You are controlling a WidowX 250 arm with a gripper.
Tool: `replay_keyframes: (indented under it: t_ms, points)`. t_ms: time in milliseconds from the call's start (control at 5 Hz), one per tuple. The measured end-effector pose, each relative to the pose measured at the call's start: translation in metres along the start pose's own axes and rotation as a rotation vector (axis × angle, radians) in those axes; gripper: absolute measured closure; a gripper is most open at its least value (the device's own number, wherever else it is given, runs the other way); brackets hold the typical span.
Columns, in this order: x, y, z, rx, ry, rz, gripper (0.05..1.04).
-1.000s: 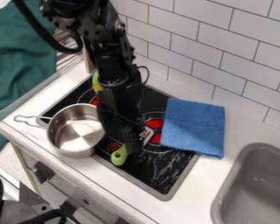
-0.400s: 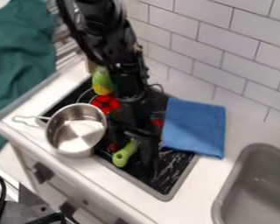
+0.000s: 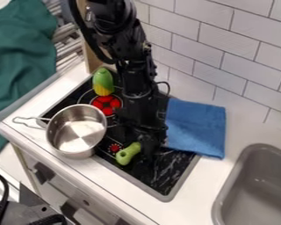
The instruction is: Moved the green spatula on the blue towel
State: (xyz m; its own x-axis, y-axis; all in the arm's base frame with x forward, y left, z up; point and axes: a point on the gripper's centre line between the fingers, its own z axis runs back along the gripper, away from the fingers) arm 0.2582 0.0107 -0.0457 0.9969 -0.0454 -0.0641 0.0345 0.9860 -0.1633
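blue towel (image 3: 196, 128) over stovetop (image 3: 165, 181) edge | white counter (image 3: 192, 205) | 1 sink (image 3: 260, 186) | tiled wall (image 3: 228, 68)

The pot (image 3: 77, 132) is sitting at the stove's (image 3: 173, 173) left edge, the corn (image 3: 103, 81) lying behind it, the spatula (image 3: 127, 154) to its right. Farther right, the towel (image 3: 196, 127) is lying across stove and bench (image 3: 234, 125), the sink (image 3: 241, 178) sitting to its front right.

Bright, soft light falls over the white tabletop (image 3: 192, 200) and the tiles (image 3: 248, 52) toward one o'clock, its source hard to tell. The pot (image 3: 78, 132) near eight o'clock shows pale glints inside, while the arm's black (image 3: 134, 70) sinks into the dark stove (image 3: 157, 178), hiding detail where they overlap.
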Motion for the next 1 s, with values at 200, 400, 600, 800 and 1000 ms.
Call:
replay_keyframes:
  t_ms: [200,400,600,800,1000]
  points:
    - [0.000,0.001,0.000,0.007,-0.006,-0.015,0.702]
    - [-0.004,0.001,-0.001,0.010,-0.008,-0.041,0.803]
    - [-0.013,-0.002,0.002,0.028,0.018,-0.055,0.804]
    - [0.007,-0.015,0.027,0.083,-0.074,-0.072,0.804]
    - [0.031,-0.033,0.051,0.117,-0.171,-0.097,0.804]
